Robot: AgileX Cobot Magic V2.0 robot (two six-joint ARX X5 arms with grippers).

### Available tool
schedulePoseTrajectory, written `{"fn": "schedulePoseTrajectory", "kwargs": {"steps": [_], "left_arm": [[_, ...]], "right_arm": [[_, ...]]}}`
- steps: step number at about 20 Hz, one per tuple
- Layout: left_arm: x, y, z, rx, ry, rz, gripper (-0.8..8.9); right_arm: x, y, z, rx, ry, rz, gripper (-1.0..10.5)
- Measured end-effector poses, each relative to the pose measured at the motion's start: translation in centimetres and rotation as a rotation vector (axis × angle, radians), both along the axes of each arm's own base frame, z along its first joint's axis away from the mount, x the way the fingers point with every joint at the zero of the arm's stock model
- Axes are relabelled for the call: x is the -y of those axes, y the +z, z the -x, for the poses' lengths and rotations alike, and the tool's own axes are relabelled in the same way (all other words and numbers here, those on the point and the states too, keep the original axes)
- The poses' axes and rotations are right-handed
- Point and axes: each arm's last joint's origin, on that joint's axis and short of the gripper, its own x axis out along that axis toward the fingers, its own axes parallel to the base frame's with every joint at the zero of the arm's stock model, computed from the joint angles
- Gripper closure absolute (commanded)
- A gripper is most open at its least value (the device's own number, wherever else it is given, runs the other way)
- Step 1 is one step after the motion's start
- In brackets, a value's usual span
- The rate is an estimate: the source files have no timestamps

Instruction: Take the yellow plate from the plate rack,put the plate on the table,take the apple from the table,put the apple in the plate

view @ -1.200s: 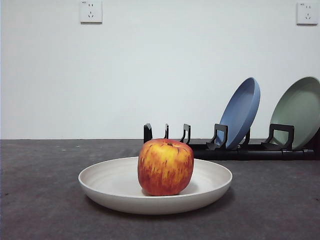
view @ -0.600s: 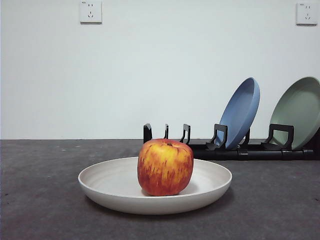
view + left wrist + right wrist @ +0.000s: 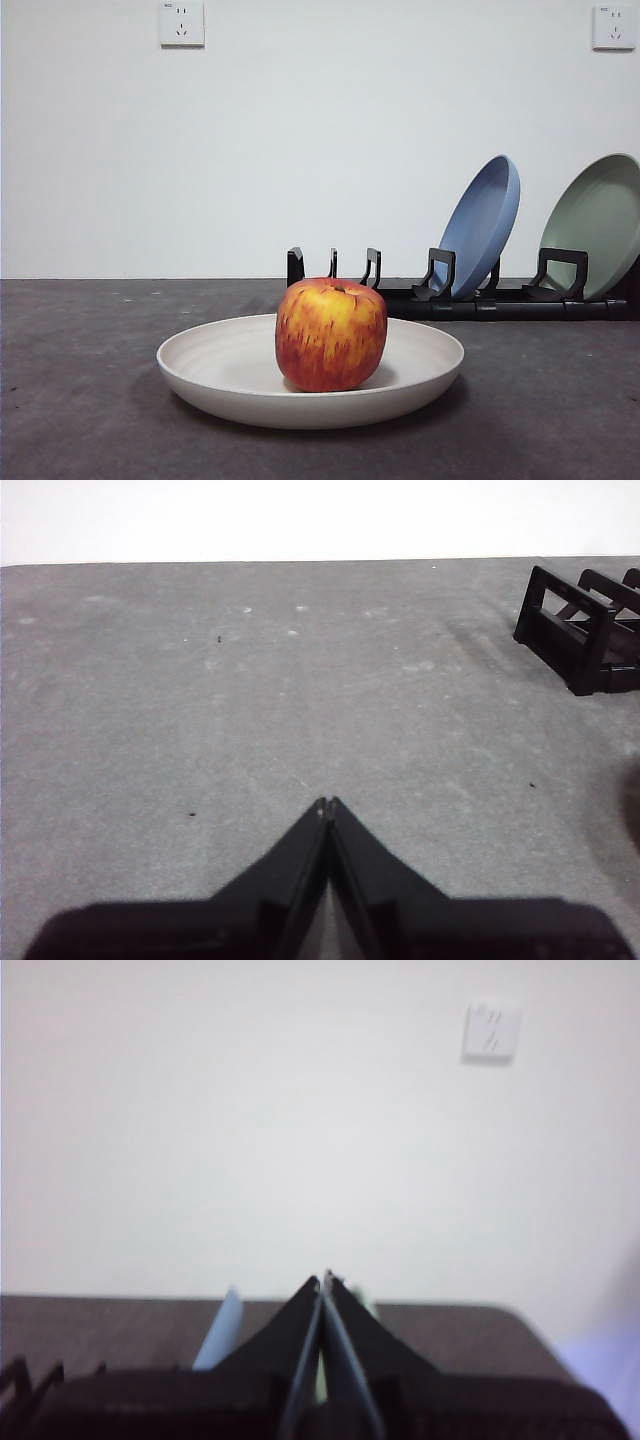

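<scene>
The cream yellow plate [image 3: 310,375] lies flat on the dark grey table [image 3: 80,400] in the front view. The red-and-yellow apple [image 3: 331,334] stands upright inside it, near its middle. Behind them runs the black plate rack [image 3: 470,290], whose end also shows in the left wrist view as plate rack [image 3: 585,630]. My left gripper [image 3: 327,805] hangs shut over bare table, holding nothing. My right gripper [image 3: 322,1282] is shut too and faces the white wall, away from the plate. Neither arm appears in the front view.
A blue plate [image 3: 482,225] and a pale green plate [image 3: 598,222] lean in the rack's right slots. The blue plate [image 3: 220,1330] edge shows blurred beside the right jaws. Two wall sockets [image 3: 181,23] sit high on the white wall.
</scene>
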Motion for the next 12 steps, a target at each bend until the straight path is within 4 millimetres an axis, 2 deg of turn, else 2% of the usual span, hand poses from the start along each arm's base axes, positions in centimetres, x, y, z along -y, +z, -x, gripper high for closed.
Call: {"fn": "schedulePoseTrajectory", "kwargs": {"steps": [4, 7, 12], "left_arm": [[0.0, 0.0, 0.0, 0.0, 0.0, 0.0, 8.16], [0.0, 0.0, 0.0, 0.0, 0.0, 0.0, 8.16], [0.0, 0.0, 0.0, 0.0, 0.0, 0.0, 8.16]], "right_arm": [[0.0, -6.8, -1.6, -0.072, 0.004, -0.043, 9.5], [0.0, -11.1, -2.1, -0.141, 0.004, -0.065, 9.5], [0.0, -15.3, -2.3, -0.189, 0.003, -0.081, 9.5]]}}
